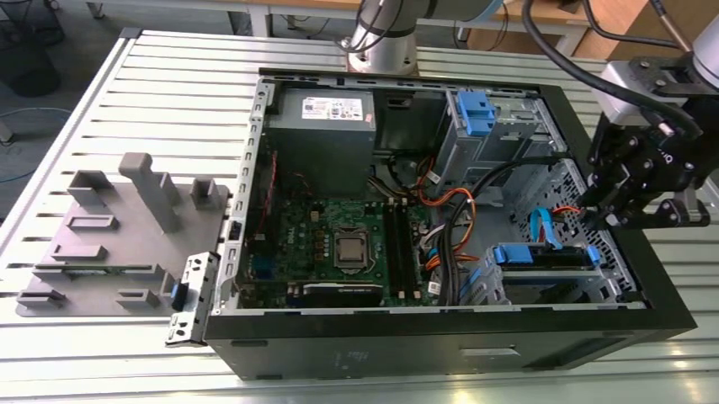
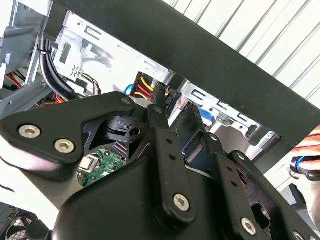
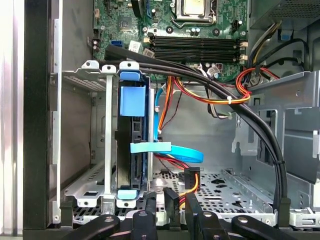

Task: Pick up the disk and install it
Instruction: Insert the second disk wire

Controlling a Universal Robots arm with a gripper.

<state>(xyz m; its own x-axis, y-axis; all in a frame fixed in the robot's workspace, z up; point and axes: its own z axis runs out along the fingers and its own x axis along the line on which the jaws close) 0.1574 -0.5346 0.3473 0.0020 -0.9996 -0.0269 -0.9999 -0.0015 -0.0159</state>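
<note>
The disk (image 3: 127,162) stands on its edge inside a silver cage (image 3: 107,140), close to the black wall of the case (image 3: 36,125). A blue clip (image 3: 133,100) sits on the disk. A flat blue cable (image 3: 170,149) bends out beside it. Black cables (image 3: 210,82) and orange wires (image 3: 220,101) run past the green board (image 3: 200,27). The gripper (image 3: 180,204) is near the cage.

In the exterior view the gripper (image 1: 649,215), at three o'clock, is cut by the frame edge. The arm's base (image 1: 382,38), at twelve o'clock, is cut off above. The disk (image 1: 545,255), at four o'clock inside the computer case (image 1: 450,353), shows little beyond its blue rail, and its label is hidden. In the second wrist view the gripper's body blocks much of the case, and a hand (image 2: 307,142) is cut by the edge.
</note>
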